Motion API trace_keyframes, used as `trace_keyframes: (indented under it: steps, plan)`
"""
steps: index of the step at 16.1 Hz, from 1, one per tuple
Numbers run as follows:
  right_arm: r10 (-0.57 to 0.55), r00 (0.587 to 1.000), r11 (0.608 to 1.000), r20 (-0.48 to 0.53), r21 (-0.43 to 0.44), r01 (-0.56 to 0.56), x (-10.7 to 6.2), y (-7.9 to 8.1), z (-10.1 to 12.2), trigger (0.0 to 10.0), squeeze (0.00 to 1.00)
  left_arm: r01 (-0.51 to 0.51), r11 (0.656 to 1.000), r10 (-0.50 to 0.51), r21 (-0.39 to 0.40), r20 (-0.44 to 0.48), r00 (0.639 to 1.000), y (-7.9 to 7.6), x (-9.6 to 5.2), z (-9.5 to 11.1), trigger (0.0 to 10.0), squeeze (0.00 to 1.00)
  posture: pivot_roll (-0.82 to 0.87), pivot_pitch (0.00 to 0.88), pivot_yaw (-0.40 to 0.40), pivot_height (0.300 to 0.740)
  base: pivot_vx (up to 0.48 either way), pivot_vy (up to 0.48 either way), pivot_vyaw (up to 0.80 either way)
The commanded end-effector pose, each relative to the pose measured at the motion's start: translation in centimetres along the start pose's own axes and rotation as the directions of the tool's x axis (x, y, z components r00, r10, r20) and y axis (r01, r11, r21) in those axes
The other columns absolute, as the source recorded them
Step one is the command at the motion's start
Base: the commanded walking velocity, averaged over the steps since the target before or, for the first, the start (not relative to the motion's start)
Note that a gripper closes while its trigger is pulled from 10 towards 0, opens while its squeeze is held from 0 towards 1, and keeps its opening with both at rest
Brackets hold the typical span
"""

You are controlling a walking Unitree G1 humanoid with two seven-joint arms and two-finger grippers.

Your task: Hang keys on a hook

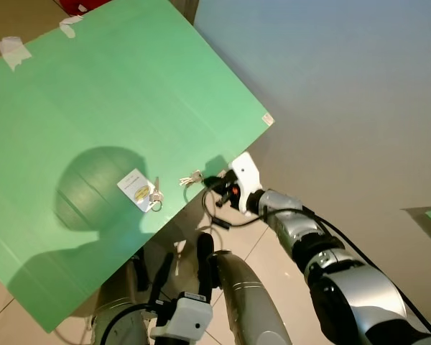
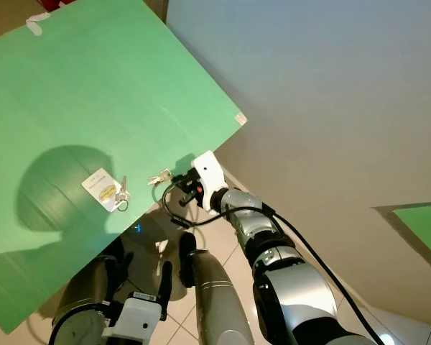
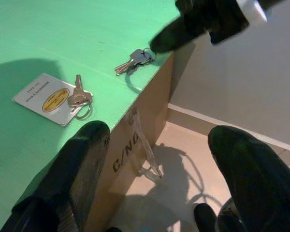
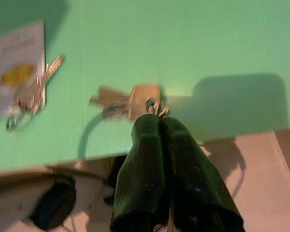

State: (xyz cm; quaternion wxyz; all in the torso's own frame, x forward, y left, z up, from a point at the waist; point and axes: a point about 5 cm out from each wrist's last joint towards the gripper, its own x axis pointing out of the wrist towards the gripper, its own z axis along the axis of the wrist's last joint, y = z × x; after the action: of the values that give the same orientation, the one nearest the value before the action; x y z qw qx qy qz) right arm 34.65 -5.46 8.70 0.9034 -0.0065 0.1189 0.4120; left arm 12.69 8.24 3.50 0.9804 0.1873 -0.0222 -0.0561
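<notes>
Where the green board meets its lower right edge, the right gripper (image 4: 154,118) has its two black fingers pressed together, tips pinching the ring of the bunch of keys (image 4: 121,102). Keys lie flat on the green board (image 1: 115,93), near centre frame in the left eye view. Further left on the board: a white tag with a single key (image 1: 140,190). The left gripper (image 3: 154,159) hangs at bottom of frame, fingers spread wide, holding nothing.
</notes>
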Motion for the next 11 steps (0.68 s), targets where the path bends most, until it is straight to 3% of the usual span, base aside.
trace_keyframes:
  steps: [1,2,4,7,8,9,10,11]
  plan:
    - [-0.007,1.0,0.999,0.007,0.049,0.007,-0.3,-0.2,-0.3,0.0,0.0,0.017,1.0,-0.017,0.002,-0.049,0.999,-0.7,-0.8,-0.8,10.0,0.0,-0.13,0.52,-0.323,0.74,0.0,0.0,0.0]
    - [0.022,0.997,0.999,0.072,0.031,-0.025,0.1,-0.2,1.4,0.0,0.0,0.015,1.0,-0.014,0.012,-0.042,0.999,-0.3,0.0,-1.1,10.0,0.0,-0.13,0.482,-0.312,0.74,0.0,0.0,0.0]
    - [0.052,0.99,0.999,0.134,0.007,-0.054,0.1,-0.2,2.7,0.0,0.0,0.003,1.0,-0.002,0.023,-0.03,1.0,0.2,1.3,-1.5,10.0,0.0,-0.11,0.425,-0.295,0.74,0.0,0.0,0.0]
    - [0.058,0.984,0.998,0.167,-0.009,-0.058,-0.3,-0.6,3.2,0.0,0.0,0.004,1.0,-0.004,0.006,-0.025,1.0,1.3,3.9,-2.0,10.0,0.0,-0.1,0.333,-0.257,0.74,0.0,0.0,0.0]
    - [0.061,0.985,0.998,0.161,-0.033,-0.057,-0.4,-0.5,3.2,0.0,0.0,-0.038,0.983,0.006,-0.178,-0.18,0.984,1.3,4.4,-3.6,10.0,0.0,-0.08,0.275,-0.227,0.74,0.0,0.0,0.0]
    - [0.05,0.986,0.997,0.158,-0.064,-0.04,-0.6,-0.4,3.1,10.0,0.0,-0.152,0.919,0.006,-0.364,-0.374,0.928,1.4,4.8,-5.3,10.0,0.0,-0.06,0.244,-0.209,0.74,0.0,0.0,0.0]
    - [0.035,0.987,0.996,0.155,-0.083,-0.022,-0.7,-0.1,2.9,10.0,0.0,-0.209,0.88,-0.002,-0.426,-0.444,0.896,1.9,5.3,-6.1,10.0,0.0,-0.05,0.197,-0.189,0.74,0.0,0.0,0.0]
    - [-0.008,0.986,0.997,0.165,-0.074,0.02,-1.1,-0.3,2.6,10.0,0.0,-0.214,0.873,0.029,-0.439,-0.391,0.92,3.5,6.1,-5.3,10.0,0.0,-0.04,0.162,-0.165,0.74,0.0,0.0,0.0]
